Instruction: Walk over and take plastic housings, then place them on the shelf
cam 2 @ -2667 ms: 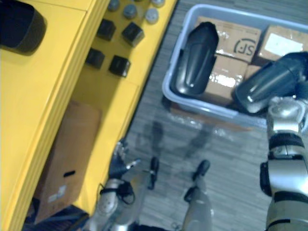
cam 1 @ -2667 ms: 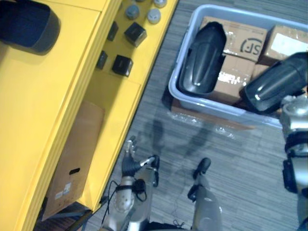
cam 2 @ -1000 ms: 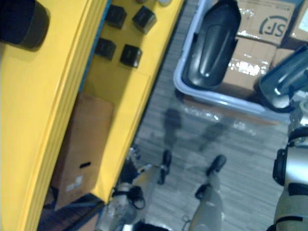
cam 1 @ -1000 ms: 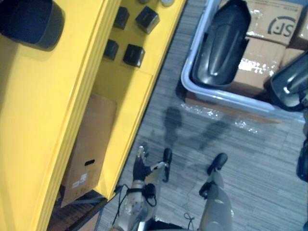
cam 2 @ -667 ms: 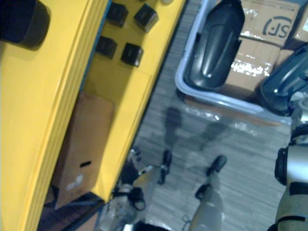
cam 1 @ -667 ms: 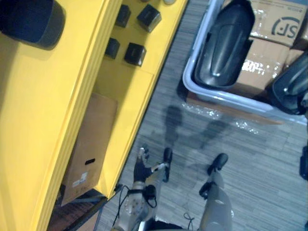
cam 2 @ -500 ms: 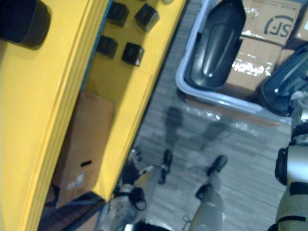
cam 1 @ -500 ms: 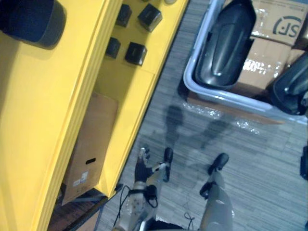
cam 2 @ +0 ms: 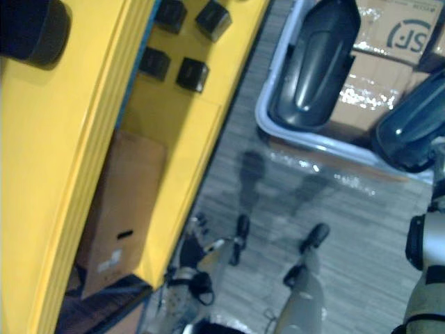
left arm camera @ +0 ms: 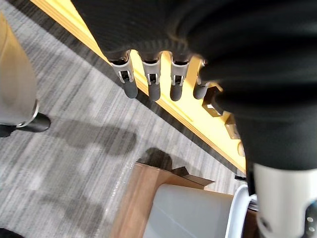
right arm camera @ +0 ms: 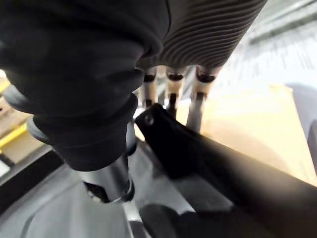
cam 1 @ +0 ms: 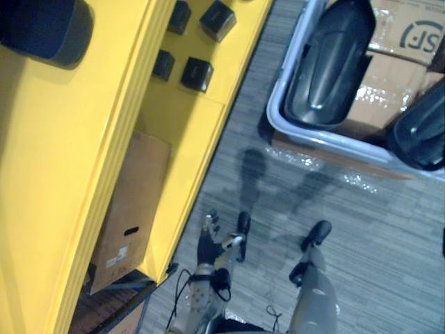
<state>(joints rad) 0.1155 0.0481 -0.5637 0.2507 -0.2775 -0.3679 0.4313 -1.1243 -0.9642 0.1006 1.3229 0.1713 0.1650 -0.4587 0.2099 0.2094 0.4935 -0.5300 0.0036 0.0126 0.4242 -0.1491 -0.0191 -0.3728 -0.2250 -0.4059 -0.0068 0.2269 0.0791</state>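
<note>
Black glossy plastic housing (cam 1: 419, 129) sits within right hand's closing fingers, not yet gripped; its rim crosses just past the fingertips. Second black plastic housing (cam 1: 330, 62) lies to that hand's left, inside grey-blue plastic bin (cam 1: 274, 118), on brown cardboard boxes (cam 1: 410, 31). Left hand (cam 1: 206, 242) hangs low, fingers straight, holding nothing. Tall yellow shelf (cam 1: 76, 153) stands just to its left. Small black cubes (cam 1: 197, 72) sit on a shelf board well ahead of it.
</note>
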